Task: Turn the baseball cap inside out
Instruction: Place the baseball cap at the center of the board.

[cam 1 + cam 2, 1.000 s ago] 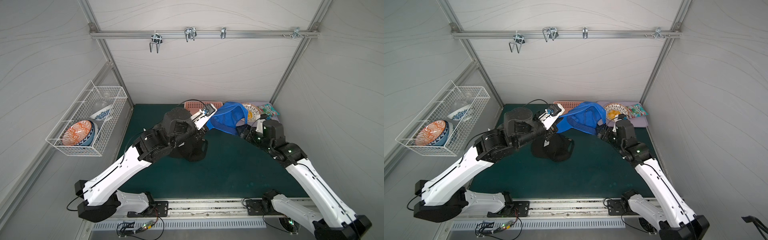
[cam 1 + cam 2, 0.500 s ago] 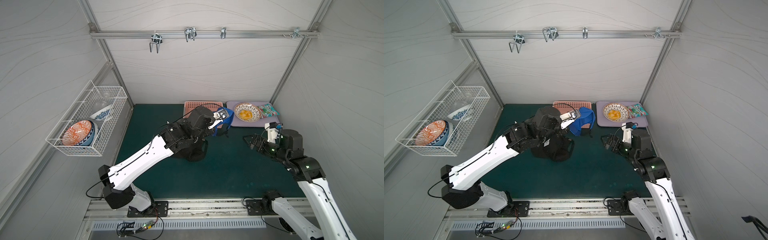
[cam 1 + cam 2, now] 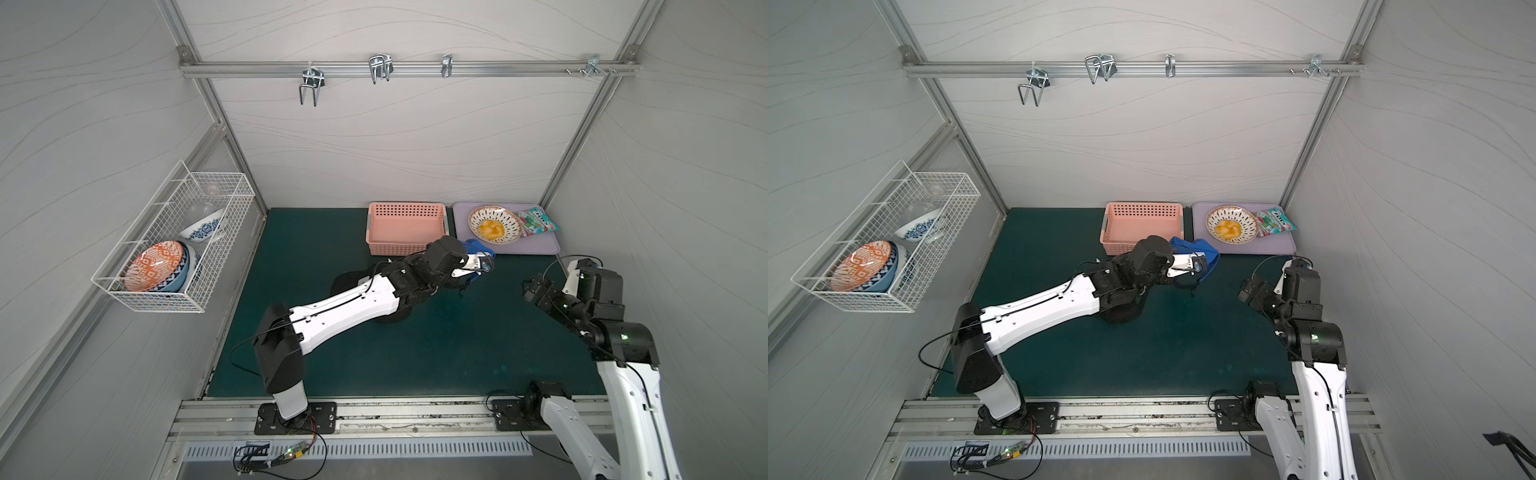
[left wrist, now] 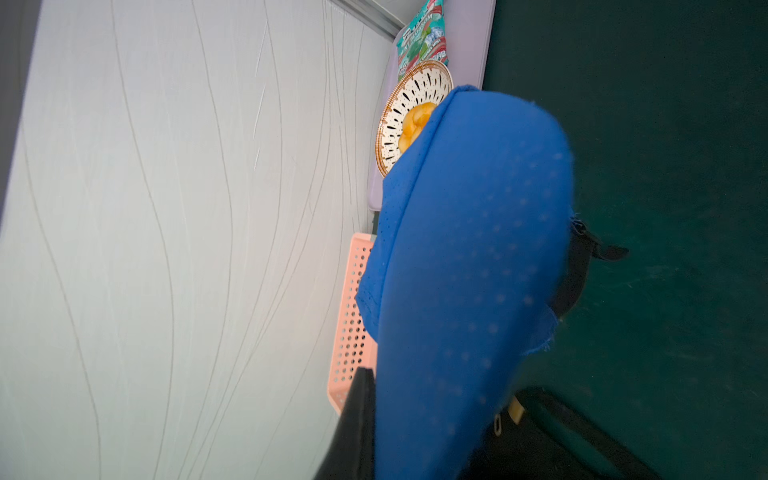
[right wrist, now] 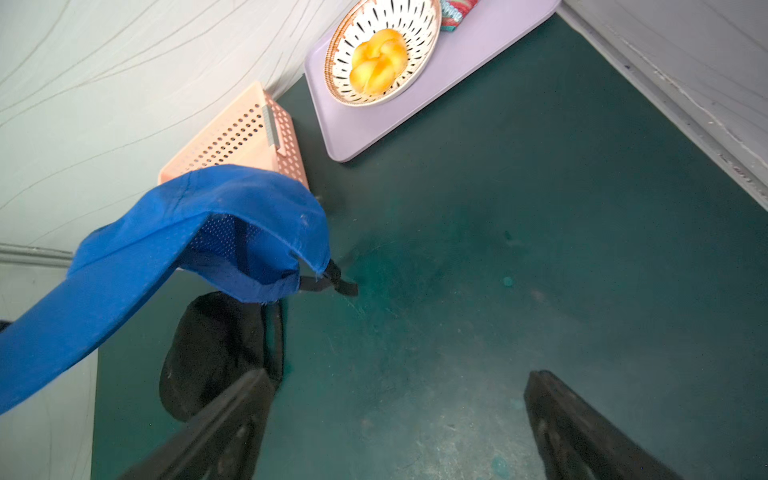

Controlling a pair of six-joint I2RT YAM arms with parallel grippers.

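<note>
We held cap (image 5: 199,232) aloft, left pincer (image 3: 478,270) clenched on it; right pincer (image 5: 395,428) released, apart. Inversion unfinished, we judged; next move was lowering cap onto mat.

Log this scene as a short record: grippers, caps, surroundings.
left gripper: shut on blue cap, held above the mat
right gripper: open, empty, apart from the blue cap
blue cap: black strap dangling
black cap: lying on the mat under the left arm
back edge: basket beside tray
</note>
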